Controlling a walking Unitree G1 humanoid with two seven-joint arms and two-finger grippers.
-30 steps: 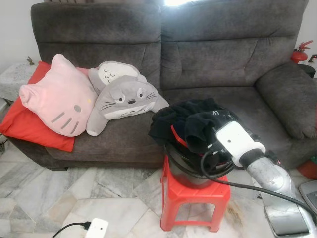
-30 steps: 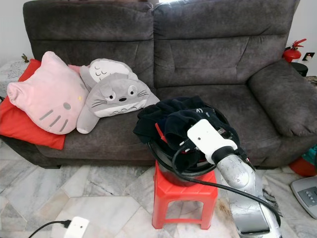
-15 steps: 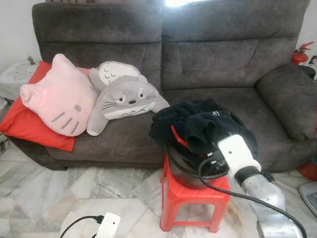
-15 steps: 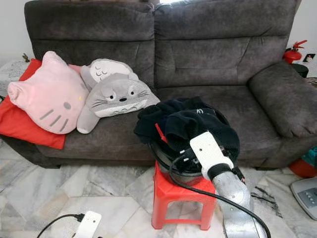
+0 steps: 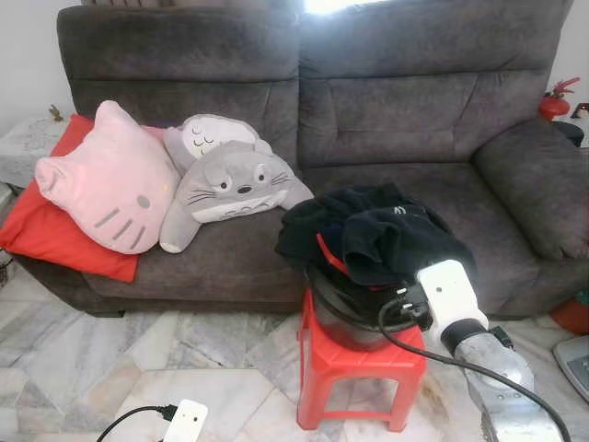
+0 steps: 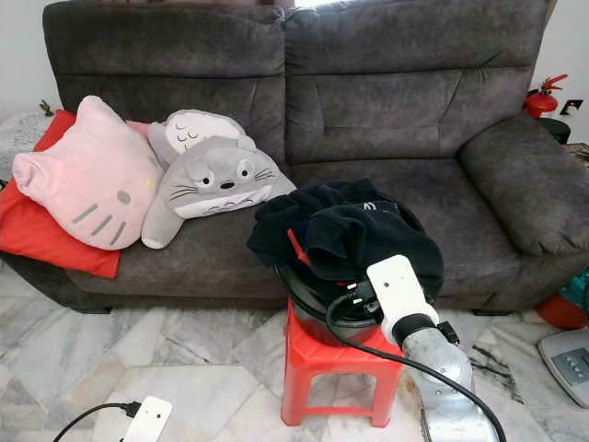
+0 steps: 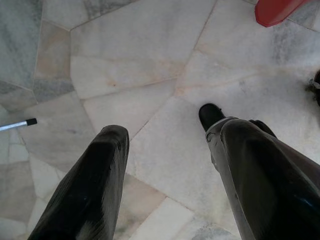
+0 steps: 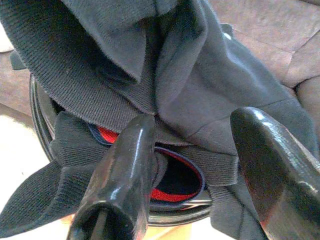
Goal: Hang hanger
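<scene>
We see our right gripper (image 8: 190,165) poised just in front of the round black plastic basket (image 5: 342,308) that sits on the small red plastic stool (image 5: 359,368), fingers spread apart and gripping nothing. The basket lies straight ahead of these fingers, near but not touching. A heap of dark navy knit clothing (image 5: 373,230) overflows it, spilling over the rim toward the dark grey fabric sofa (image 5: 386,101) just behind. The right arm is clearly the nearer one; the left gripper (image 7: 170,175) hangs low over the pale marble tile floor (image 7: 125,60), fingers parted and empty, well apart from the basket.

We cannot pick out a hanger for certain. A red strip with dark edging (image 8: 170,192) curves inside the pile between the right fingers, low against the basket rim; from the head views a short red piece (image 5: 329,253) pokes out at the left side of the heap. We judge it may be the hanger or only a garment lining; too buried to tell, so its long axis is unclear too. If it is the hanger, it lies dead ahead and slightly below the fingertips, under folds of cloth, so the reach probably needs to go down and forward into the pile.
</scene>
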